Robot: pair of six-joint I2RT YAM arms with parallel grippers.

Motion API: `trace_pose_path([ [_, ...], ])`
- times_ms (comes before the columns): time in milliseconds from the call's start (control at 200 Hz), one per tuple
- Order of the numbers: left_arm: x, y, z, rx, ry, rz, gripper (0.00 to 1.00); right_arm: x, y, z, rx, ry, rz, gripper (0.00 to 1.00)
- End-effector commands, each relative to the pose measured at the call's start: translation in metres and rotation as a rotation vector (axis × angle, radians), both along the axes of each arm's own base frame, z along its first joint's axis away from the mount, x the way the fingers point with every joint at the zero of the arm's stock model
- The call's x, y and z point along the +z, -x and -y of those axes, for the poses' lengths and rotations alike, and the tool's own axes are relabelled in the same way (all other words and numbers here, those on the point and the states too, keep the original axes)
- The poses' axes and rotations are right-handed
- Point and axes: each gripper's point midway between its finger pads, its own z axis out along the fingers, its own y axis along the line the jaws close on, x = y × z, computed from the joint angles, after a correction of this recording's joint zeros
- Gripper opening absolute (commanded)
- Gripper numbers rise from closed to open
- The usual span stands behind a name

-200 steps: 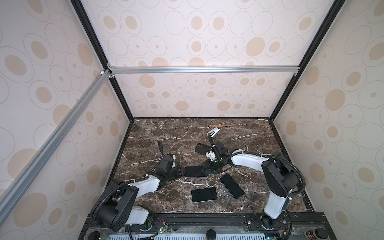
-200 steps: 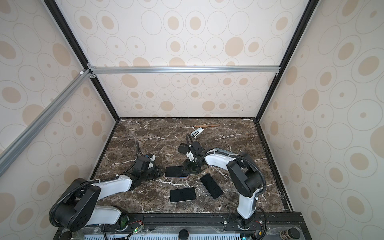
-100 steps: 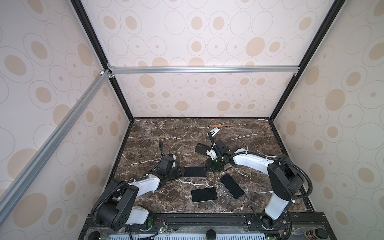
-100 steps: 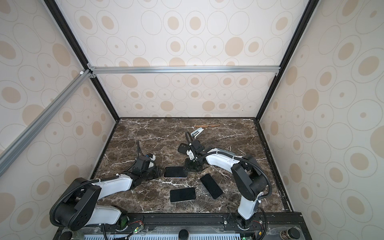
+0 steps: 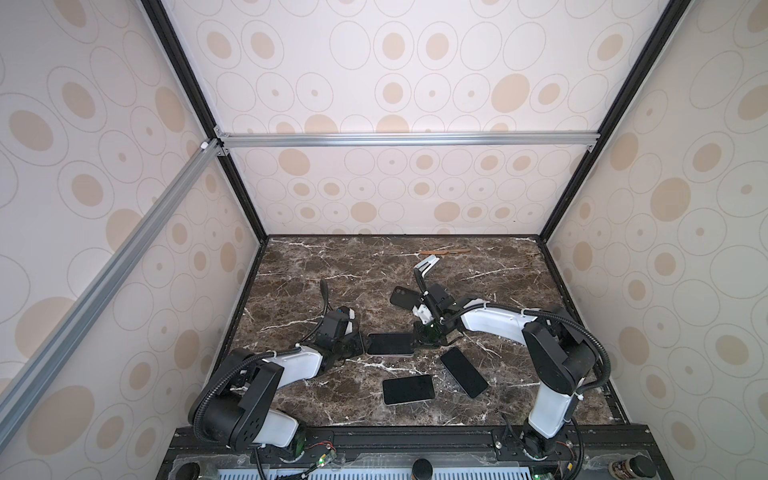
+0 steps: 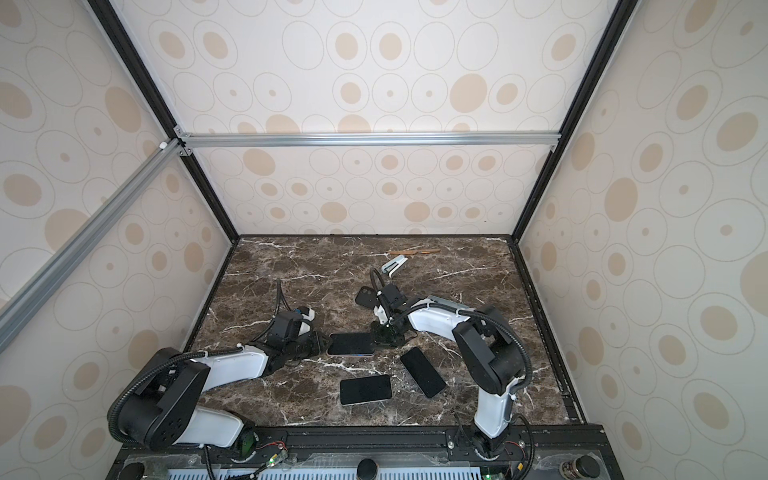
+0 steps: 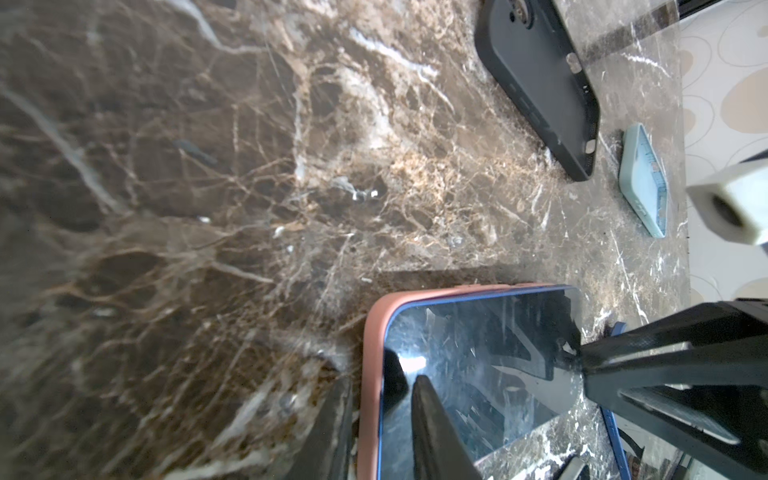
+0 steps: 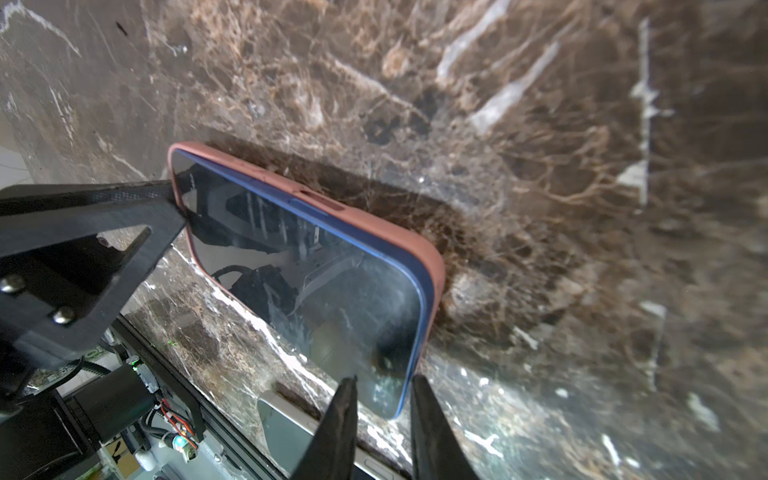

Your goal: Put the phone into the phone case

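Note:
A blue-edged phone [image 5: 390,344] [image 6: 351,344] lies screen up in a salmon-pink phone case [image 7: 372,374] [image 8: 374,224] on the marble table. My left gripper [image 5: 363,345] [image 7: 382,380] is at its left end. Its jaws stand narrowly open astride the case rim, one finger outside the rim and one over the screen [image 7: 478,353]. My right gripper [image 5: 419,338] [image 8: 384,378] is at the right end, also narrowly open, with a corner of the phone [image 8: 311,270] between its fingers. At that corner only the blue edge shows.
Two more dark phones [image 5: 408,389] [image 5: 463,372] lie in front of the cased one. An empty black case [image 5: 401,297] [image 7: 540,83] lies behind my right gripper. A pale bracket [image 5: 427,264] and a wooden stick [image 5: 444,250] lie near the back wall.
Both grippers have drawn their jaws much closer together over the ends of the phone. The arms and the phone have hardly moved.

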Motion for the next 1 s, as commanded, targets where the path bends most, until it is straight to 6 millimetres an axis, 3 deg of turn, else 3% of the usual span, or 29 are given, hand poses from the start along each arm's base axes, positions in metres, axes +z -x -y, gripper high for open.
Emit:
trace_pose_path([
  [0, -0.006, 0.004, 0.000, -0.010, -0.016, -0.030, 0.24, -0.008, 0.007, -0.001, 0.008, 0.005, -0.036, 0.25],
  [415, -0.006, 0.014, 0.004, -0.005, 0.038, -0.044, 0.19, -0.010, 0.011, -0.006, 0.013, -0.028, -0.060, 0.18],
  [575, -0.004, 0.020, 0.004, 0.010, 0.064, -0.054, 0.21, -0.010, 0.015, -0.012, 0.002, -0.071, -0.087, 0.11],
  [715, 0.003, 0.021, 0.006, 0.024, 0.103, -0.033, 0.22, -0.013, 0.016, -0.015, -0.009, -0.090, -0.105, 0.11],
  [990, -0.003, 0.033, 0.000, 0.051, 0.112, -0.047, 0.23, -0.026, 0.018, -0.016, -0.007, -0.073, -0.124, 0.09],
])
